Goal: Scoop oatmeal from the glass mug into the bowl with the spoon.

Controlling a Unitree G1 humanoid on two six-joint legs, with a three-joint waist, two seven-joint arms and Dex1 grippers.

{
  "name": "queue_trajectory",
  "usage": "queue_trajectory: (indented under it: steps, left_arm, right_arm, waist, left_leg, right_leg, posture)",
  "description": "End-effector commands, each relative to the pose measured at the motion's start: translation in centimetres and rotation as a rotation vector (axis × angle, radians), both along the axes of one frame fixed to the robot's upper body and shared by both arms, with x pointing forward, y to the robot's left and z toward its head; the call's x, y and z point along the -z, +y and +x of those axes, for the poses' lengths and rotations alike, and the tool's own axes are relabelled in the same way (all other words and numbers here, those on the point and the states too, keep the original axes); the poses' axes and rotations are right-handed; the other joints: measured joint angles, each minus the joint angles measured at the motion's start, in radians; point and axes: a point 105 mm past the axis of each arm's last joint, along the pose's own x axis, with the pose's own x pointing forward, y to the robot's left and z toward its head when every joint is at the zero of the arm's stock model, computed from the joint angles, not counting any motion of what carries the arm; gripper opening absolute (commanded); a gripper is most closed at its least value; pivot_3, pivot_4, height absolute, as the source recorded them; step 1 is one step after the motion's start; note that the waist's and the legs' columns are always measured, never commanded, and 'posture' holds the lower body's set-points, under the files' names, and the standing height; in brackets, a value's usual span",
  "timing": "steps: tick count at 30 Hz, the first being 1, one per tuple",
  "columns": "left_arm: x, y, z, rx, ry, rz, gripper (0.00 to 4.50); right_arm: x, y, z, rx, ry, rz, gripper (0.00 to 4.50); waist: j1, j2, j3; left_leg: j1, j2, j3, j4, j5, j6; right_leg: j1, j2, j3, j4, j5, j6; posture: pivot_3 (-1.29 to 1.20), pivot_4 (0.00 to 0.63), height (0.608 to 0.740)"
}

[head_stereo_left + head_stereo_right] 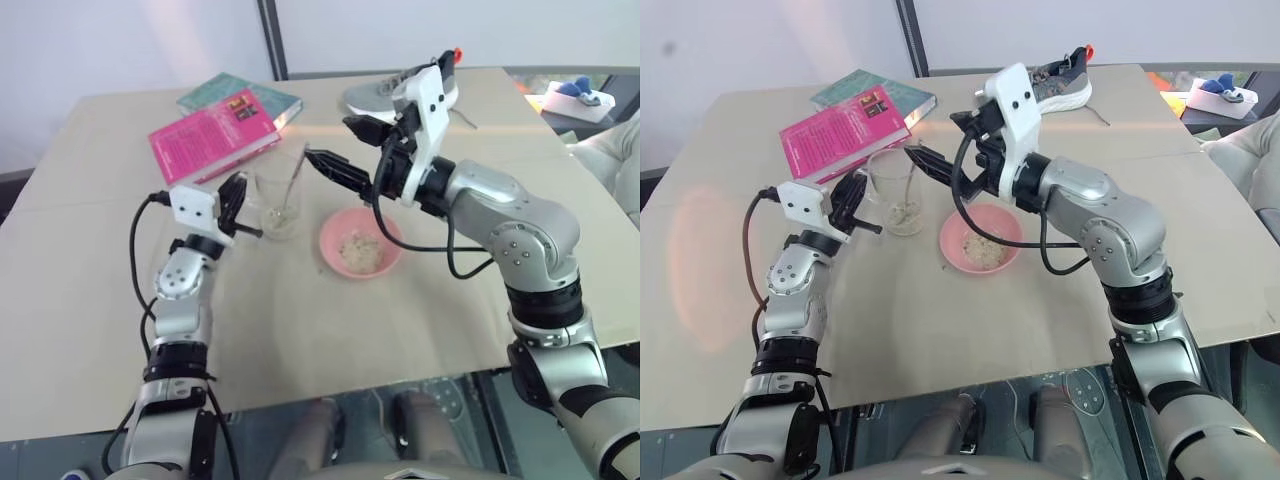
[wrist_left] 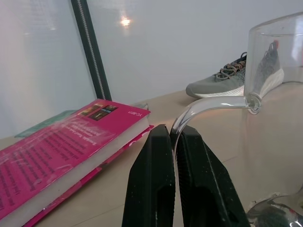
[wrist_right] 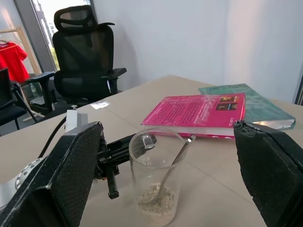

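Pincer point(image 1: 338, 150) near pink book point(image 1: 212, 137)

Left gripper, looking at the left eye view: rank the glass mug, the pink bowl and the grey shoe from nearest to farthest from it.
From the left gripper:
1. Glass mug, right beside it, handle pinched in its fingers.
2. Pink bowl, past the mug, toward the robot's right.
3. Grey shoe, at the table's far edge.

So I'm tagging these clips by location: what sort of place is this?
Probably an office or lab room used as a test space, not a kitchen. A black office chair stands beyond the table, and books and a sneaker share that table with the bowl and glass mug.
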Motion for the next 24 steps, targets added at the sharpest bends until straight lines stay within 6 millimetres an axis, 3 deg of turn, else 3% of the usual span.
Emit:
queue_trajectory:
  steps: [1, 7, 11, 12, 17, 18, 19, 24]
  left_arm:
    - [4.0, 3.6, -1.9, -0.169, 0.029, -0.273, 0.00]
    - [5.3, 4.4, -2.0, -0.203, 0.076, -0.293, 0.00]
    - [5.4, 5.0, -1.8, -0.215, 0.089, -0.304, 1.45]
    - [5.4, 5.1, -1.8, -0.218, 0.090, -0.307, 2.10]
    - [5.7, 5.5, -1.8, -0.243, 0.102, -0.307, 4.04]
    - [5.8, 5.6, -1.8, -0.250, 0.105, -0.309, 4.47]
    - [5.9, 5.7, -1.8, -0.255, 0.109, -0.310, 4.47]
    - [6.4, 6.1, -2.0, -0.269, 0.133, -0.303, 4.47]
  right_arm:
    - [3.0, -7.7, -5.6, 0.033, -0.226, -0.208, 4.47]
    - [3.4, -8.2, -5.7, 0.080, -0.204, -0.198, 4.47]
    - [3.5, -7.9, -5.8, 0.091, -0.200, -0.193, 4.50]
    - [3.5, -7.9, -5.8, 0.092, -0.200, -0.192, 4.50]
    - [3.3, -8.0, -5.4, 0.106, -0.206, -0.191, 4.50]
    - [3.3, -8.1, -5.3, 0.108, -0.206, -0.192, 4.50]
    - [3.4, -8.2, -5.2, 0.112, -0.206, -0.192, 4.50]
    - [3.7, -8.6, -4.9, 0.133, -0.205, -0.190, 4.50]
  waist:
    - [0.000, 0.000, 0.000]
    - [0.000, 0.000, 0.000]
    - [0.000, 0.000, 0.000]
    - [0.000, 0.000, 0.000]
    - [0.000, 0.000, 0.000]
    - [-0.003, -0.002, -0.022]
    - [-0.002, -0.004, -0.054]
    - [-0.007, -0.009, -0.091]
  left_leg:
    - [0.000, 0.000, 0.000, 0.000, 0.000, 0.000]
    - [0.000, 0.000, 0.000, 0.000, 0.000, 0.000]
    - [0.000, 0.000, 0.000, 0.000, 0.000, 0.000]
    - [0.000, 0.000, 0.000, 0.000, 0.000, 0.000]
    - [0.000, 0.000, 0.000, 0.000, 0.000, 0.000]
    - [0.000, 0.000, 0.000, 0.000, 0.000, 0.000]
    - [-0.002, 0.000, 0.001, -0.003, 0.000, 0.000]
    - [0.003, 0.000, 0.001, -0.007, 0.000, -0.001]
  right_leg:
    - [0.000, 0.000, 0.000, 0.000, 0.000, 0.000]
    - [0.000, 0.000, 0.000, 0.000, 0.000, 0.000]
    - [0.000, 0.000, 0.000, 0.000, 0.000, 0.000]
    - [0.000, 0.000, 0.000, 0.000, 0.000, 0.000]
    - [0.000, 0.000, 0.000, 0.000, 0.000, 0.000]
    - [0.000, 0.000, 0.000, 0.000, 0.000, 0.000]
    - [-0.003, 0.001, 0.002, 0.000, 0.000, 0.000]
    - [0.005, 0.004, -0.001, -0.011, 0.000, 0.000]
  posture:
    - [0.00, 0.000, 0.740]
    - [0.00, 0.000, 0.740]
    - [0.00, 0.000, 0.740]
    - [0.00, 0.000, 0.740]
    - [0.00, 0.000, 0.740]
    - [0.00, 0.000, 0.740]
    - [0.00, 0.000, 0.740]
    - [0.00, 0.000, 0.740]
